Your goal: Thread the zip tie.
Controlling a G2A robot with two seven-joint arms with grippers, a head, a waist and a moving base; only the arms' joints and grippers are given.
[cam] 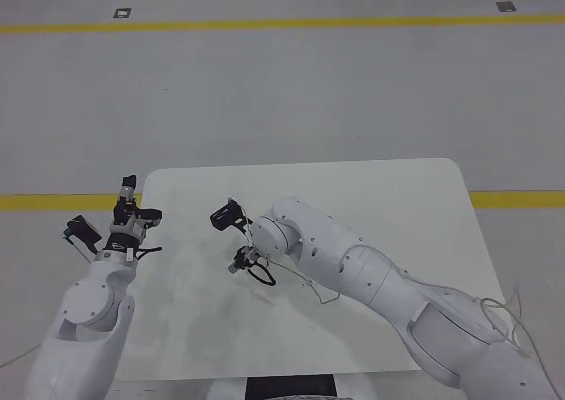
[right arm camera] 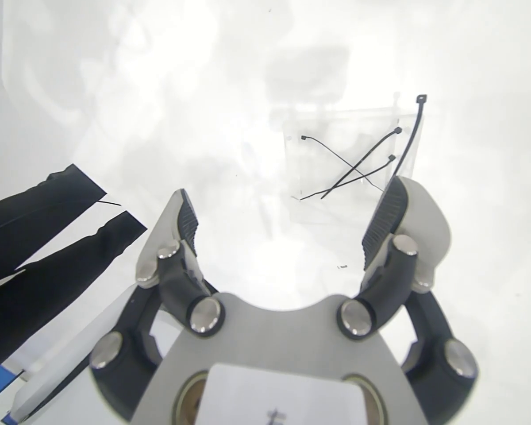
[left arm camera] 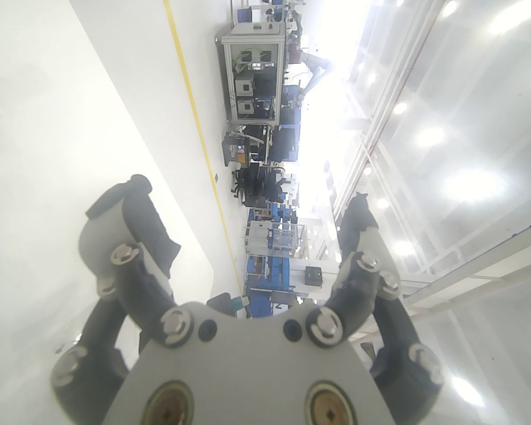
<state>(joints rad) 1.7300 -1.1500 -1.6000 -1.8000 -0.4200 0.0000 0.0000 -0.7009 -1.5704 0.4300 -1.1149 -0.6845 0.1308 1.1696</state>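
Four black zip ties point(right arm camera: 360, 163) lie loose in a shallow clear box point(right arm camera: 309, 210) on the white desk point(cam: 382, 200). Three of them cross one another in the middle of the box. The fourth lies straighter along one side, its square head at the end farthest from the right claw point(right arm camera: 287, 187).

In the right wrist view, that claw hangs above the desk with its two ribbed fingers point(right arm camera: 188, 218) spread wide and nothing between them. The box sits just beyond the fingertips and apart from them. It is not centred in the gap but lies off toward one finger, and the tail of the straight tie runs close up to that finger's tip. No tie is touched or held.

In the top view, the right arm comes in from the near right corner, and the right claw point(cam: 234, 240) sits over the left middle of the desk, pointing mostly down. The box and ties are too faint to make out there.

The left claw point(cam: 104, 206) hangs at the desk's left edge, well apart from the right one. The left wrist view shows the left claw point(left arm camera: 248, 194) with its dark fingers point(left arm camera: 146, 218) splayed apart, gripping nothing. The desk edge runs along one side and the room lies beyond.
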